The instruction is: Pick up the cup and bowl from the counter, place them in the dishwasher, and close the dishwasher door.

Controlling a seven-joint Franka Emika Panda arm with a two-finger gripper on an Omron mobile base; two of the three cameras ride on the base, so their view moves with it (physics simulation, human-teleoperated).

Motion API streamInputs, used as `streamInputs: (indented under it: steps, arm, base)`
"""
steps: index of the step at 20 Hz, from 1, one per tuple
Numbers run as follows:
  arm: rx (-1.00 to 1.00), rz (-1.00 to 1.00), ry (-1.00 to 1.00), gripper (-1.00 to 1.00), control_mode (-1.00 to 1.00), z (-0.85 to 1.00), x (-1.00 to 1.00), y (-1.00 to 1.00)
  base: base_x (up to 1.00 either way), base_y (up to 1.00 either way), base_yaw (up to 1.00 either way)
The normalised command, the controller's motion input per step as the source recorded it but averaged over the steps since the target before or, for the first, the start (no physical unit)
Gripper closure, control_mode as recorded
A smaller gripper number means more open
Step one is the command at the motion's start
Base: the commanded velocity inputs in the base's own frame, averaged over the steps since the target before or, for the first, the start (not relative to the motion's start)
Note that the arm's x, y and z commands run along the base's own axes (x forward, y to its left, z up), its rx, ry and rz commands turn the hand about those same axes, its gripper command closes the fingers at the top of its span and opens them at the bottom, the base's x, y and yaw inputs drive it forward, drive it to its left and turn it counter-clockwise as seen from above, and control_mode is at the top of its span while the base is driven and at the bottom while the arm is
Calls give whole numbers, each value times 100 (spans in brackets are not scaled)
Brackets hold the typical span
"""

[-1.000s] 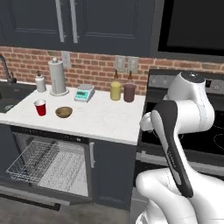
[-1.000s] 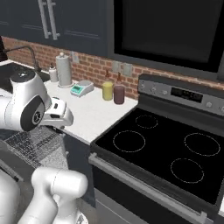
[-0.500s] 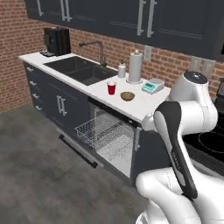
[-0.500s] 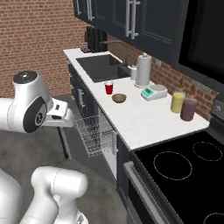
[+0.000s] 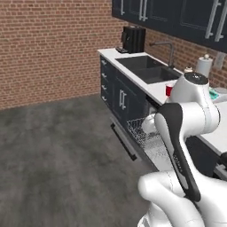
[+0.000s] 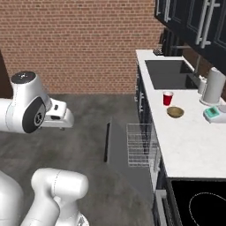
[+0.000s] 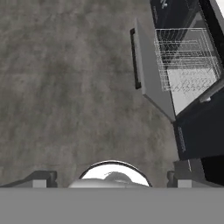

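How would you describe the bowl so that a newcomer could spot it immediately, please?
Follow the white counter from the dark sink toward the stove. Just past the red cup sits the bowl: shallow, round and tan-brown like wood, lower and wider than the cup.

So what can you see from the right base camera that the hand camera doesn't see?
The right base view has the red cup and the brown bowl sitting side by side on the white counter, plus the sink and the brick wall. The hand view has the gripper with its two finger tips wide apart, pointing down at the grey floor. Both have the dishwasher door dropped open and the wire rack pulled out.
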Motion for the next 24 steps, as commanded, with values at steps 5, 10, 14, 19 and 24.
streamInputs:
  steps: [5,10,14,19,24]
  arm:
    - [0,0,0,-100,100,0,0,0]
    - [0,0,0,-100,100,0,0,0]
    - [0,0,0,-100,100,0,0,0]
    - [0,0,0,-100,100,0,0,0]
    - [0,0,0,-100,100,0,0,0]
  base:
    - [46,-35,26]
    - [56,0,13]
    - [6,-28,0]
    - [3,-77,-1]
    - [51,-83,-9]
